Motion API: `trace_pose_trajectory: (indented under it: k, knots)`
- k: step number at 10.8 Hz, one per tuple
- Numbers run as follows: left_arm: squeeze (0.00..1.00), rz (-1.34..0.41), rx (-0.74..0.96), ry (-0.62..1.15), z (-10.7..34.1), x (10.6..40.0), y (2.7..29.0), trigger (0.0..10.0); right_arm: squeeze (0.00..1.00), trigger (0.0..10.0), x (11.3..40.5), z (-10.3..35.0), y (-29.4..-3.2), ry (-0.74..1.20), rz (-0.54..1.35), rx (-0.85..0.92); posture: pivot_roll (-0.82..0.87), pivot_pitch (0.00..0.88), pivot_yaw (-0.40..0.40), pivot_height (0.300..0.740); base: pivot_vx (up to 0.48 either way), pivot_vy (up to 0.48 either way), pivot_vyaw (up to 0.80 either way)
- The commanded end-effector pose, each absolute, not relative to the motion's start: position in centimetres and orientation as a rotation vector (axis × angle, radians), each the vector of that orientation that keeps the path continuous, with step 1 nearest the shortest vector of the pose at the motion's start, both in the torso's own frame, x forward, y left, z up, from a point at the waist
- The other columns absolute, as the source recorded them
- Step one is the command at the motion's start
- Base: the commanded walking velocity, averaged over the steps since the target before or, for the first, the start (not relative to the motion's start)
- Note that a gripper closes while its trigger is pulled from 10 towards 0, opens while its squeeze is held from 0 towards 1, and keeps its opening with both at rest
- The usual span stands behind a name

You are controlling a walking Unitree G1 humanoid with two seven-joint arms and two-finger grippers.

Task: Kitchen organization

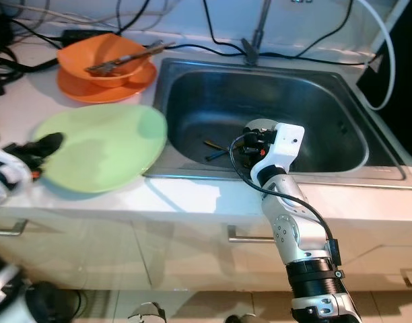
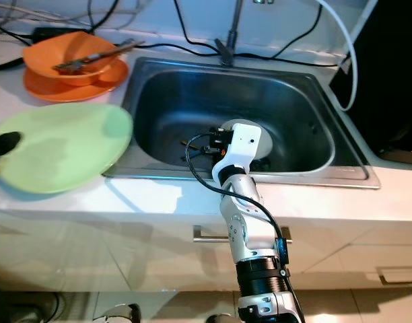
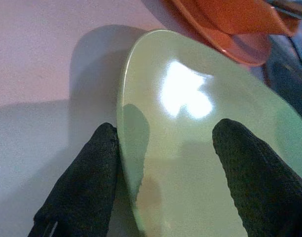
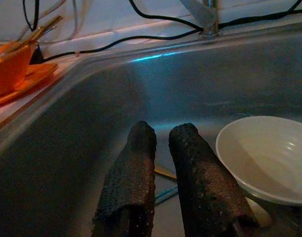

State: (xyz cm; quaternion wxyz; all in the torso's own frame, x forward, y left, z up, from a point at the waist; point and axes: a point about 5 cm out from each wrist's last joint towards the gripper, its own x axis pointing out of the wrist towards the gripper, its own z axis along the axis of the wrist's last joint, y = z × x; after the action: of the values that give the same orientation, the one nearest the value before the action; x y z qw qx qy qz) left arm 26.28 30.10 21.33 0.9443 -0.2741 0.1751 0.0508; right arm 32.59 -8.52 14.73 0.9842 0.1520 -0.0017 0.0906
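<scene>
Green plate (image 1: 98, 149) lies on the worktop (image 1: 192, 202) left of the sink (image 1: 340, 128), its near-left rim between the spread left claw (image 3: 163, 163), which must pinch next, while the right claw (image 4: 163, 163), nearly closed, reaches into the basin beside a white bowl (image 4: 269, 158).

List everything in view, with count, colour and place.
Plate: 1, light green, on the counter left of the sink, its edge between the left gripper's fingers.
Bowl: 1, orange, on the counter behind the green plate, utensils resting in it.
Orange plate: 1, orange, under the orange bowl.
White bowl: 1, white, on the sink floor.
Utensils: number unclear, dark and yellowish, on the sink floor.
Sink: 1, steel, set in the counter.
Faucet: 1, grey, behind the sink.
Cables: several, black, along the back wall.
Left gripper: open, astride the green plate's edge.
Right gripper: slightly open, inside the sink.
</scene>
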Motion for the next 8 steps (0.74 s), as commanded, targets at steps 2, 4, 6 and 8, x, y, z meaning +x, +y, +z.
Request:
trace_pose_trajectory:
  k: [2, 4, 6, 8]
  knots:
    - [0.0, 0.074, -0.653, 0.503, 18.2, 26.3, 28.7, 10.0, 0.0, 10.0, 32.7, 14.7, -8.9, -0.004, 0.171, 0.303, 0.06, 0.091, -0.086, 0.74, 0.0, 0.0, 0.0]
    - [0.0, 0.069, -0.682, 0.498, 17.6, 26.2, 28.3, 5.8, 0.0, 10.0, 32.7, 14.7, -8.9, -0.003, 0.168, 0.302, 0.06, 0.097, -0.088, 0.74, 0.0, 0.0, 0.0]
    - [0.0, 0.065, -0.69, 0.495, 17.4, 26.2, 28.1, 0.0, 0.0, 10.0, 32.8, 14.7, -8.9, -0.003, 0.17, 0.303, 0.06, 0.1, -0.088, 0.74, 0.0, 0.0, 0.0]
    - [0.0, 0.038, -0.707, 0.492, 17.2, 26.4, 27.4, 0.0, 0.0, 10.0, 32.8, 14.7, -9.0, -0.004, 0.168, 0.304, 0.06, 0.099, -0.085, 0.74, 0.0, 0.0, 0.0]
